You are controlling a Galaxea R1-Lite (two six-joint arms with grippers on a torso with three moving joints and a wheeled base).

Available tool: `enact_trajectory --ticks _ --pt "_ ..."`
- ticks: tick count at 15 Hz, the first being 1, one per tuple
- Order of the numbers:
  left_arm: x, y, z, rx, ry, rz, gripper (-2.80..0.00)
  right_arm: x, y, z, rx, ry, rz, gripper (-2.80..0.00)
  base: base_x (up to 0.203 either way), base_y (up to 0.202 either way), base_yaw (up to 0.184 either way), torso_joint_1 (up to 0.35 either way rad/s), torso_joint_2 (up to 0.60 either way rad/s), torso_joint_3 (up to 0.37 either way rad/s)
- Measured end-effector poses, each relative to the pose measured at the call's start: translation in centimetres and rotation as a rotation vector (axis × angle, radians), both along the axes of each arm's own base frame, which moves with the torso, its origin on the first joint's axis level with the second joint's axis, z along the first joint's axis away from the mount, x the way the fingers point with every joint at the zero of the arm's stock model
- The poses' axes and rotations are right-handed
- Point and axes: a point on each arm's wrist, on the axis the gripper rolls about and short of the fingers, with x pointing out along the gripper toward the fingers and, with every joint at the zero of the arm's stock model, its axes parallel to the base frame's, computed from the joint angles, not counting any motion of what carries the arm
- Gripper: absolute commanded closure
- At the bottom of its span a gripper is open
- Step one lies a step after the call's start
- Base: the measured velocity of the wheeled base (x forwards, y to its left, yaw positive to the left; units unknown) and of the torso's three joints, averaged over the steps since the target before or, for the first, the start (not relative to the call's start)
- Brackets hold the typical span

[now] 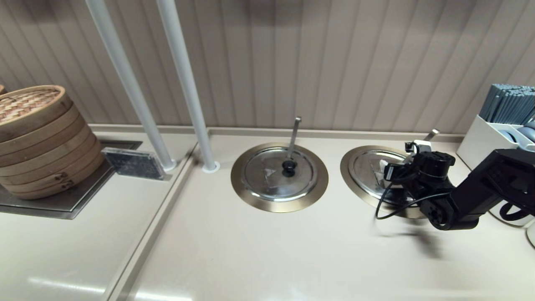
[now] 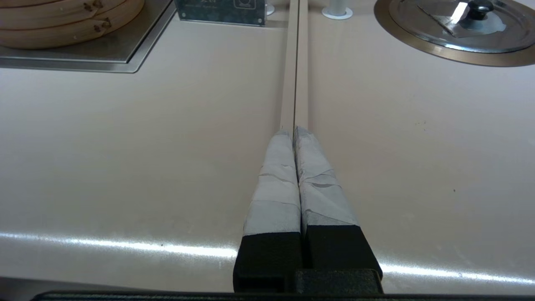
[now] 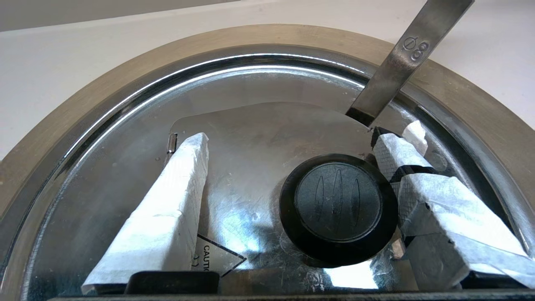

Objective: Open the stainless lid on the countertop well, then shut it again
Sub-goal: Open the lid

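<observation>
1. My right gripper (image 3: pixel 292 179) hangs low over the round shiny stainless lid (image 3: pixel 250 138), its white-taped fingers (image 3: pixel 167 209) spread wide. The black ribbed centre knob (image 3: pixel 337 207) lies between them, hard by one finger and well off the other, and nothing is grasped yet
2. I judge the spread is deliberate: it lets me straddle the knob, the lid's only proud handhold, before pinching it. I sit off-centre, so a small shift toward the nearer finger's side should come first
3. The lid lies flat and shut in the countertop well, whose wide brushed bronze-tinted flange (image 3: pixel 62 121) rings it. In the head view this is the right-hand of two wells
4. The flat steel ladle handle (image 3: pixel 401 62) slants out past the lid's rim, just beside my nearer finger. That is my tightest edge; a lift should probably go up and away from it, or the lid may catch
5. A caution sticker (image 3: pixel 217 255) sits on the lid below the knob
6. Outward, the pale beige countertop (image 1: pixel 267 251) offers open room in front. The twin lid (image 1: pixel 278 173) with its near-upright handle lies to my left, a white utensil caddy (image 1: pixel 485 138) close on my right
7. My left gripper (image 2: pixel 294 133) is parked low over the counter seam, taped fingers pressed together on nothing, near stacked bamboo steamers (image 1: pixel 37 138)
</observation>
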Motion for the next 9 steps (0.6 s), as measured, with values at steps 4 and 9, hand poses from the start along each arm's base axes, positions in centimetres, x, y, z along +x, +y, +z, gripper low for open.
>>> enact_trajectory --ticks 4,9 --pt "0.0 0.0 0.0 0.000 0.000 0.000 0.00 -0.1 0.4 0.6 0.000 -0.015 0.007 -2.80 0.000 0.000 0.000 0.000 0.00 0.000" --pt "0.0 0.0 0.0 0.000 0.000 0.000 0.00 -0.2 1.5 1.5 -0.002 -0.037 -0.004 -2.80 0.000 0.000 0.000 0.000 0.00 0.000"
